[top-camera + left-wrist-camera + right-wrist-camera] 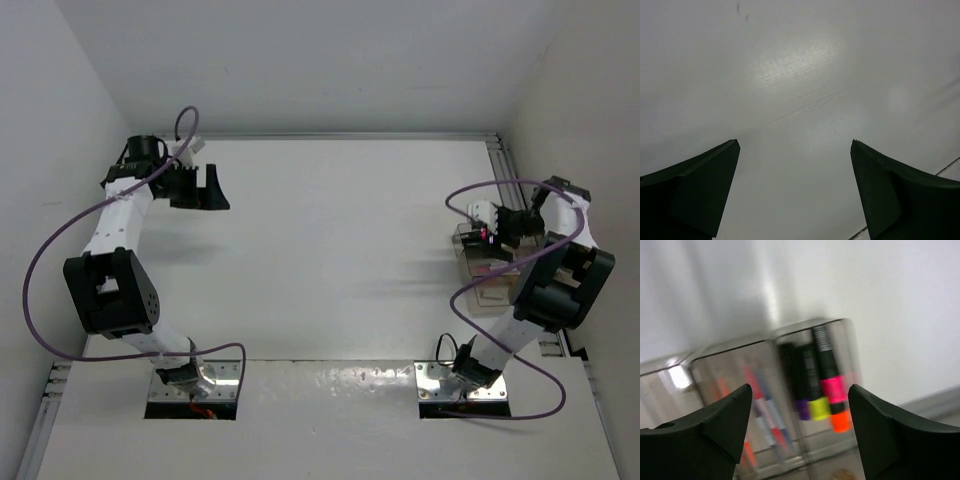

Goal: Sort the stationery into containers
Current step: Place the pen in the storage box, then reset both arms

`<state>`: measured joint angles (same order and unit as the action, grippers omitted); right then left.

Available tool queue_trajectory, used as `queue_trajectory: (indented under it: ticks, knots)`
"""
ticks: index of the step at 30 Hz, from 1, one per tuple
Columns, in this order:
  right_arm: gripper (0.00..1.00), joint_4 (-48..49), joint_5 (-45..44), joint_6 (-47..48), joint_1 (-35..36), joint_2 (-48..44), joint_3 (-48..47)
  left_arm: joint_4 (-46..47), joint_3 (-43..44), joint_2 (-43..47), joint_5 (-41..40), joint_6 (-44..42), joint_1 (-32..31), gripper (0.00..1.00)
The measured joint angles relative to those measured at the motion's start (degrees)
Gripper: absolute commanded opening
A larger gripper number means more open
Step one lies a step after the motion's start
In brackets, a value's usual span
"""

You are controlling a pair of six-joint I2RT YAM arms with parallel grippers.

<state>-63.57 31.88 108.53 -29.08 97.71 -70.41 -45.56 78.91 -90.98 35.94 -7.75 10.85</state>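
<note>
Clear plastic containers [480, 265] stand at the right side of the table. In the right wrist view one container [842, 340] holds several black highlighters [820, 360] side by side, with purple [802, 410], yellow [819, 407], pink [834, 388] and orange [841, 421] ends. The neighbouring container [705, 370] holds thin pens [765, 410], blurred. My right gripper [800, 390] hangs open just above these boxes [492, 232], with nothing between its fingers. My left gripper [213, 193] is at the far left of the table, open and empty [795, 145], with only bare table under it.
White walls close in the table on the left, back and right. A metal rail [497, 160] runs along the right edge beside the containers. The right arm's purple cable loops near the boxes.
</note>
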Motion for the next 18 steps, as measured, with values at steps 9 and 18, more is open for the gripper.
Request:
queue_trajectory:
  ticks: [9, 18]
  knots:
    - [0.99, 17.4, 15.2, -64.6, 0.5, -13.7, -12.7, 4.7, 3.0, 2.8, -1.7, 0.4, 0.5, 1.00]
    - [0.99, 32.0, 12.6, -108.8, 4.0, -35.7, 13.3, 10.5, -3.4, 13.2, -6.3, 0.5, 1.3, 1.00]
